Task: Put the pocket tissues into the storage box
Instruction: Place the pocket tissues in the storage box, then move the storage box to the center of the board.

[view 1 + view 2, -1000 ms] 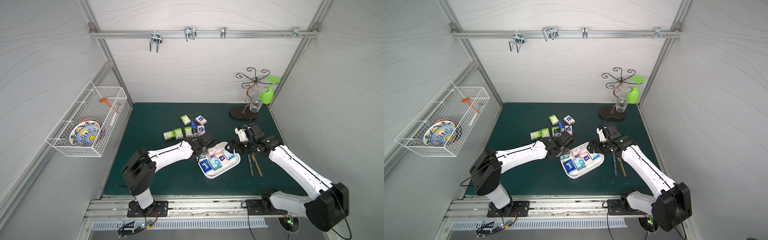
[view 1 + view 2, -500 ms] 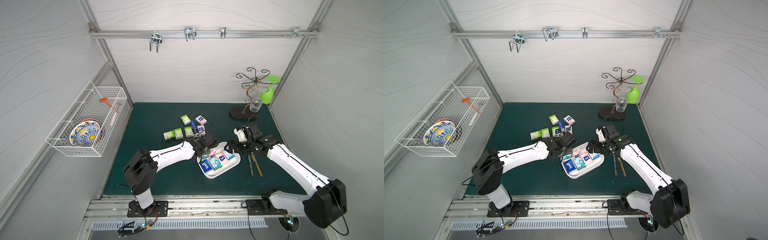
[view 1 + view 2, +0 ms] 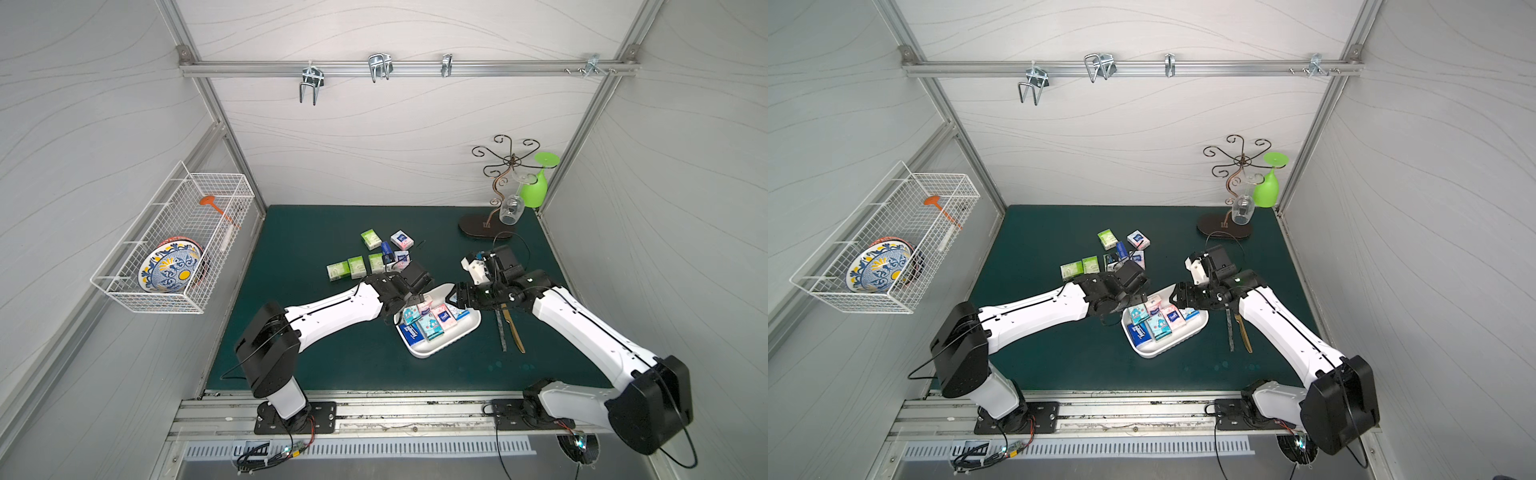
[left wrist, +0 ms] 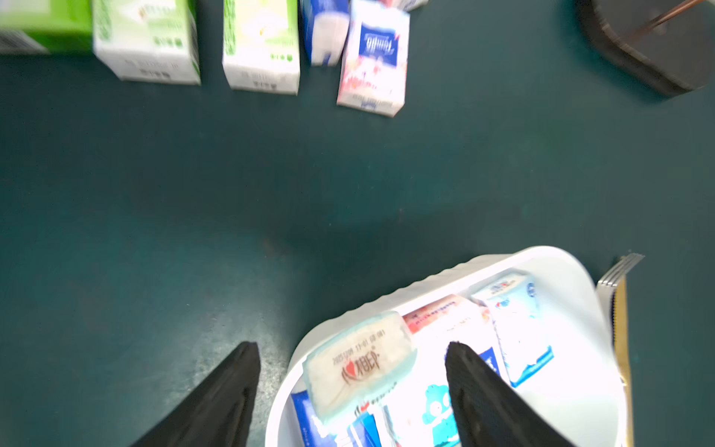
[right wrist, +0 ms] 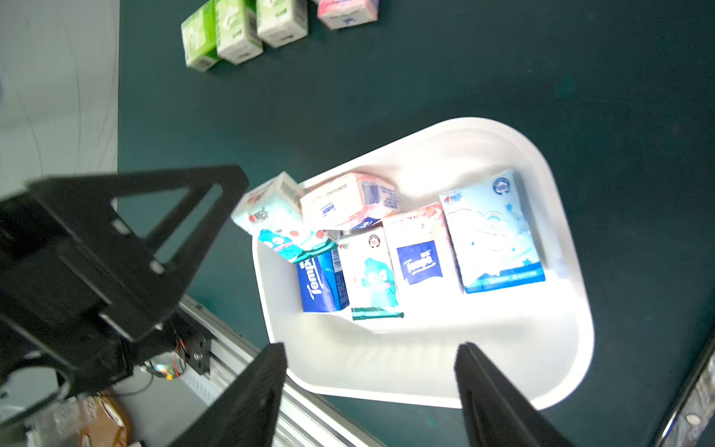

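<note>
Left wrist view, lower centre: left gripper [image 4: 352, 344], released, straddles a pale soft packet [image 4: 360, 363] in the white plastic tray [image 4: 425, 284]; withdraw straight. Right gripper [image 5: 371, 344]: spread, empty.

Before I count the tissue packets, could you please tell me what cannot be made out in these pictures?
Loose packets: left wrist view, blurred and cut off by the edge; in both top views the left arm overlaps the group.
Tray: right wrist view, top packets may hide others underneath.
Cutlery: both top views, far ends under the right arm.
Basket: second dish mostly behind the patterned plate.
</note>
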Robot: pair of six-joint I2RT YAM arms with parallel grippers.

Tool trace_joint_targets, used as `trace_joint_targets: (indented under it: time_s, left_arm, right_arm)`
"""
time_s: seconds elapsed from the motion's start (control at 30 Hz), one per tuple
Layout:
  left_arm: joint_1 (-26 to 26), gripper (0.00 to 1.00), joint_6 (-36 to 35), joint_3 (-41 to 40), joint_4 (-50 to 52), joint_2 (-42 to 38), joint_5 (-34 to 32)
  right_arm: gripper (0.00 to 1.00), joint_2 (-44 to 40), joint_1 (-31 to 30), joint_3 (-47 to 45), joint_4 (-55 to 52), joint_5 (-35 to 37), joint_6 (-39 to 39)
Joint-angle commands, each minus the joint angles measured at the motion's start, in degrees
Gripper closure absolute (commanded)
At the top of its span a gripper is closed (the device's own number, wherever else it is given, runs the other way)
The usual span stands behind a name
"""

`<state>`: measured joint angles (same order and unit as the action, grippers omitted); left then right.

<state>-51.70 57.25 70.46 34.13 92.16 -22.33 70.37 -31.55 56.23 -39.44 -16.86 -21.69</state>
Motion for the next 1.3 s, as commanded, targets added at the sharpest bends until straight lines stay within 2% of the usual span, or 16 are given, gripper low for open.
trace_joint_targets:
  time_s: [0.0, 0.1, 0.23, 0.47, 0.6, 0.8, 1.27]
  left_arm:
    - [0.3, 0.18, -4.7, 1.2, 0.6, -4.2, -3.9]
    - [3.7, 0.17, -7.2, -1.0, -0.5, -7.3, 0.4]
    - [12.5, 0.17, -7.9, -5.9, -1.6, -10.5, 11.3]
    - [25.4, 0.17, -11.9, -11.5, -0.6, -15.0, 17.3]
    - [30.1, 0.17, -13.2, -13.0, -0.3, -17.5, 18.0]
    - [33.2, 0.17, -14.2, -14.3, -0.5, -19.2, 18.6]
    - [34.2, 0.17, -14.4, -16.3, -1.3, -20.4, 18.2]
  right_arm:
    - [0.36, 1.6, -5.0, 1.7, -0.4, -3.4, 3.4]
    - [0.46, 3.9, -10.4, 2.3, -0.1, -4.5, 3.7]
    - [0.51, 8.0, -15.9, 3.7, 1.0, -3.0, 3.9]
    - [0.52, 16.4, -19.7, 8.2, 4.1, -2.9, 4.2]
    - [0.53, 21.9, -19.9, 11.6, 4.6, -2.4, 4.7]
    - [0.49, 29.0, -19.9, 16.3, 4.0, 1.7, 4.9]
    - [0.45, 37.3, -19.9, 20.6, 5.0, 4.2, 5.5]
